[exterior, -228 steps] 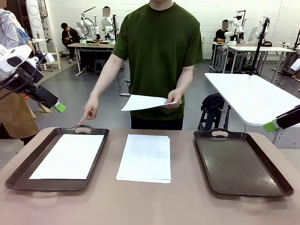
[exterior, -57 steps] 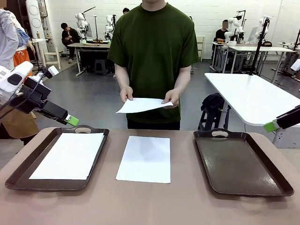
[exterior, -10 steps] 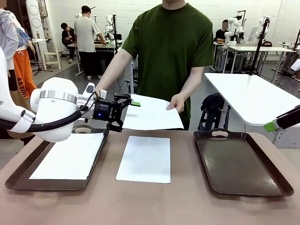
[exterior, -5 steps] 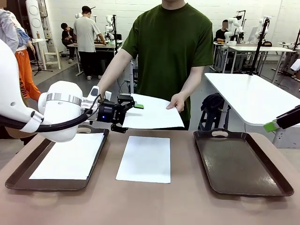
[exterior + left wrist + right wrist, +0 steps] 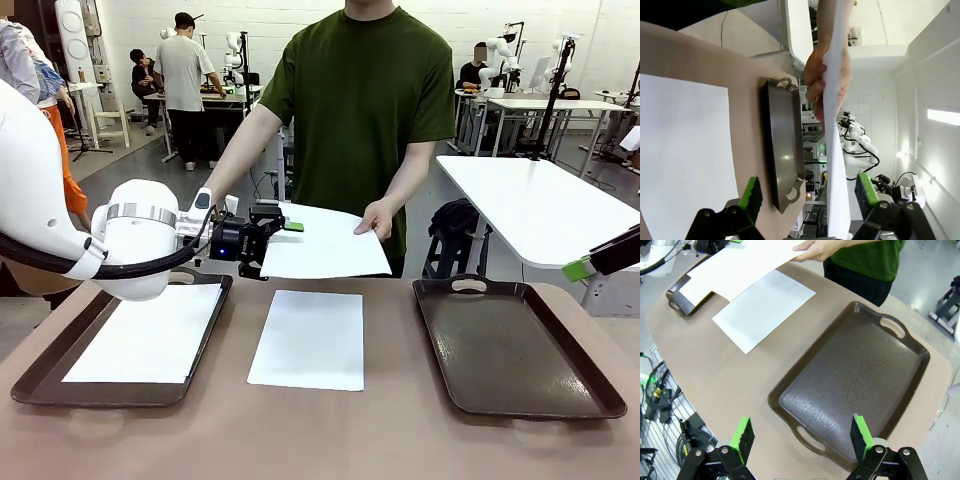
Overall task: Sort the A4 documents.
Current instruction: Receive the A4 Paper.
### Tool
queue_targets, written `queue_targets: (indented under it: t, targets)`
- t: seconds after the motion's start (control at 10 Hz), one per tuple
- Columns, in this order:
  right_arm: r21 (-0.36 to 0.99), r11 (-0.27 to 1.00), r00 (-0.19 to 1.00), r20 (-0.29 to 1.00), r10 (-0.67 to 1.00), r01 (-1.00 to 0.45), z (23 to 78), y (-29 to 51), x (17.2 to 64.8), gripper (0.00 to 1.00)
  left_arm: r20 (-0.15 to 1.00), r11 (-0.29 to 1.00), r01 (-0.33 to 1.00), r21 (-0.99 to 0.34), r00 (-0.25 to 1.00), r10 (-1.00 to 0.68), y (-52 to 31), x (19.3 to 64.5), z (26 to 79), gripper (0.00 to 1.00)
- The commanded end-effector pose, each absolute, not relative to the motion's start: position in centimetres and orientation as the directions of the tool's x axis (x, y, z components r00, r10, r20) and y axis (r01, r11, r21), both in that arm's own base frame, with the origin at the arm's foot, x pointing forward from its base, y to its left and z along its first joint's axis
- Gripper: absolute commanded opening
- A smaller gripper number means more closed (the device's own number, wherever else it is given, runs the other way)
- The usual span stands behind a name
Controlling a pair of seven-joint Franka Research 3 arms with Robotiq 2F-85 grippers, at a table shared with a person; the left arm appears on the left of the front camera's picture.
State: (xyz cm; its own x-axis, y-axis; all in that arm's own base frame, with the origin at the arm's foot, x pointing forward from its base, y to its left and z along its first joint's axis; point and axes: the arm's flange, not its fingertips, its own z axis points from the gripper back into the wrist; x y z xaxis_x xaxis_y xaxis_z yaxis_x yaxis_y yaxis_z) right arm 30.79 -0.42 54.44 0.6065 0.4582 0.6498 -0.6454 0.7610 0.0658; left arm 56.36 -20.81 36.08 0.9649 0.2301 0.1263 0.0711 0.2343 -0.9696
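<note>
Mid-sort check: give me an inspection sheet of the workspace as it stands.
Surface: brown table carrying left tray and right tray; the right tray is bare.
Job's things: left-tray sheet lies flat; middle sheet lies on the table between the trays; held sheet is in the air in the person's hand.
Clutter: nothing seen.
Pincers: left pincer open, astride the held sheet's edge; right pincer open, raised near the right tray.
Cables: black cable loops at the left wrist.
Surroundings: person opposite; white table beyond.

The A4 documents (image 5: pixel 308 338) are plain white against the light brown table (image 5: pixel 400 440). Either side of them, the left tray (image 5: pixel 40 375) and right tray (image 5: pixel 520 350) are dark brown. The person's shirt (image 5: pixel 365 110) is dark green. The left gripper (image 5: pixel 272 248) and right gripper (image 5: pixel 802 440) are black with bright green pads (image 5: pixel 744 434).
</note>
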Motion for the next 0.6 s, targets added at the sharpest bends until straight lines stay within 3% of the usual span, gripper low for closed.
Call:
queue_targets:
  t: [0.0,0.1,0.2,0.3,0.4,0.5]
  targets:
    - [0.081,0.753,0.604,0.655,0.454,-0.653,54.28,-0.38,30.91,1.0,0.176,0.216,0.124,-0.969,0.955,0.24,-20.62,56.75,36.53,0.8]
    - [0.081,0.753,0.604,0.655,0.454,-0.653,54.28,-0.38,30.91,1.0,0.187,0.216,0.137,-0.967,0.955,0.23,-20.67,56.77,36.82,0.6]
    - [0.081,0.753,0.604,0.655,0.454,-0.653,54.28,-0.38,30.91,1.0,0.201,0.212,0.155,-0.965,0.955,0.217,-20.52,56.88,36.99,0.75]
    - [0.081,0.753,0.604,0.655,0.454,-0.653,54.28,-0.38,30.91,1.0,0.202,0.214,0.158,-0.964,0.957,0.206,-20.3,56.93,37.07,0.4]
    - [0.081,0.753,0.604,0.655,0.454,-0.653,54.28,-0.38,30.91,1.0,0.203,0.217,0.159,-0.963,0.959,0.198,-20.09,57.03,37.09,0.55]
    - [0.081,0.753,0.604,0.655,0.454,-0.653,54.28,-0.38,30.91,1.0,0.208,0.224,0.165,-0.961,0.961,0.183,-19.94,57.03,37.26,0.2]
